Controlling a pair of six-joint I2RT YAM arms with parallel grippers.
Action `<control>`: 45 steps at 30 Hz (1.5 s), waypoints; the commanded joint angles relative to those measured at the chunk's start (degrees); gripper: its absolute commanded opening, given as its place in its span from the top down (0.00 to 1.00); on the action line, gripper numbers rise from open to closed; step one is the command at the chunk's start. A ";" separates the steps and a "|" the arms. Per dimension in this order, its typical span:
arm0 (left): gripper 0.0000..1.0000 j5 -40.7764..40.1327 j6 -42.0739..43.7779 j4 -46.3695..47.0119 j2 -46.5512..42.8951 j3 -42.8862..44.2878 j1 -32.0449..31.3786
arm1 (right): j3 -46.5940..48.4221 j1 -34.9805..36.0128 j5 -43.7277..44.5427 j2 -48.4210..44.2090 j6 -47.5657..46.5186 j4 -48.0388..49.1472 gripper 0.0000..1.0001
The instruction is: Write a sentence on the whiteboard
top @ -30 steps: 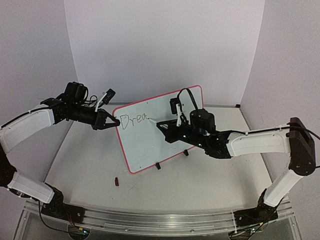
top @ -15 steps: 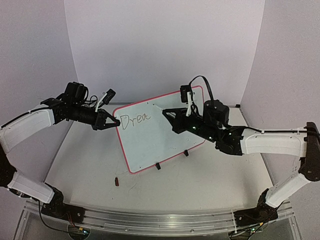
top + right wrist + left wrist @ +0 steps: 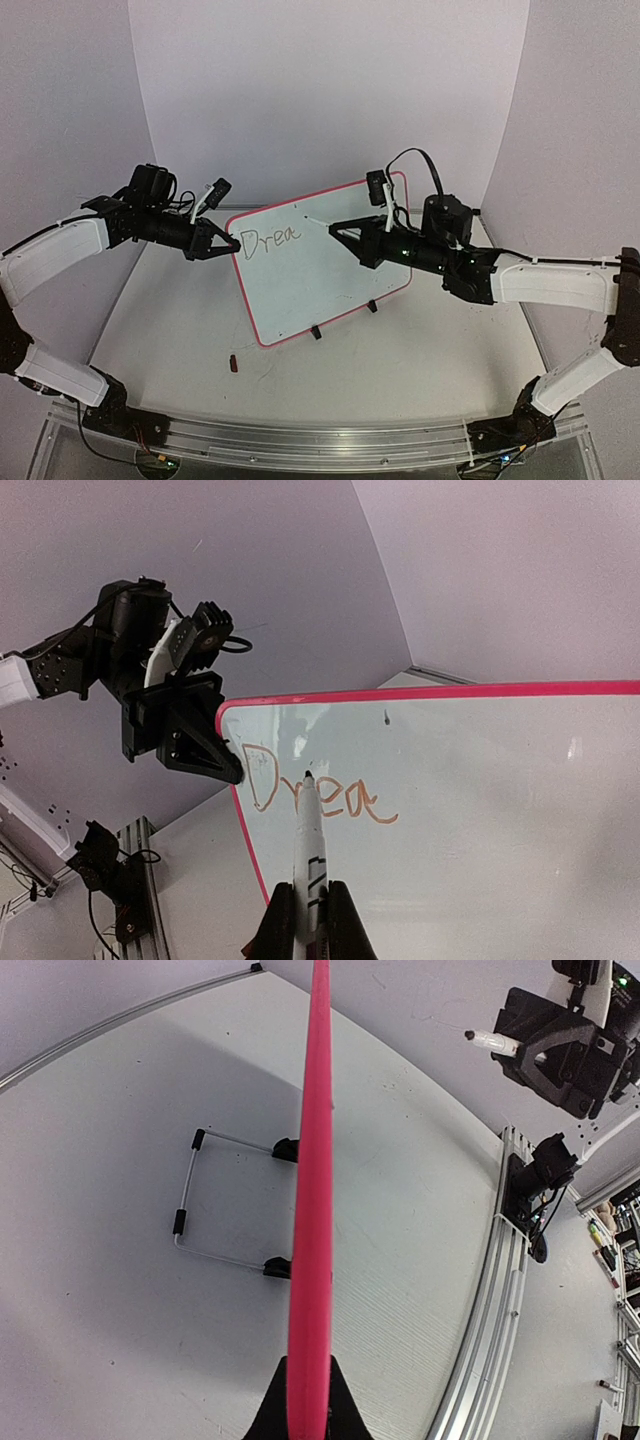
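The whiteboard (image 3: pixel 320 275), glossy white with a thin red frame, stands tilted on small black feet. The sentence (image 3: pixel 270 239) reads "Drea" in thin slanted script near its top left, and also shows in the right wrist view (image 3: pixel 320 798). My left gripper (image 3: pixel 232 243) is shut on the board's left edge; in the left wrist view the red frame (image 3: pixel 312 1210) runs up from between the jaws. My right gripper (image 3: pixel 342 232) is shut on a white marker pen (image 3: pixel 308 845). The pen's tip is held off the board, above and right of the writing.
A small dark red object (image 3: pixel 234 363) lies on the table in front of the board's lower left corner. The board's wire stand (image 3: pixel 185 1210) sits behind it. An aluminium rail (image 3: pixel 300 440) runs along the near edge. White walls close in the sides and back.
The right arm has pulled back up and to the right, lifting the pen off the board. The "a" of "Drea" was already written before that. The left arm has not moved.
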 commanded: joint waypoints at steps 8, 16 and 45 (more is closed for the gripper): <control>1.00 -0.96 1.60 -1.85 0.42 0.55 -0.52 | -0.16 -5.30 -11.25 1.52 2.41 0.54 1.00; 1.00 -0.97 1.57 -1.88 1.03 0.66 -0.50 | 3.18 -5.30 -9.59 5.29 1.97 -0.50 1.00; 1.00 -0.85 1.70 -1.94 1.40 0.74 -0.53 | 10.82 -4.51 -5.33 12.46 1.34 -5.36 1.00</control>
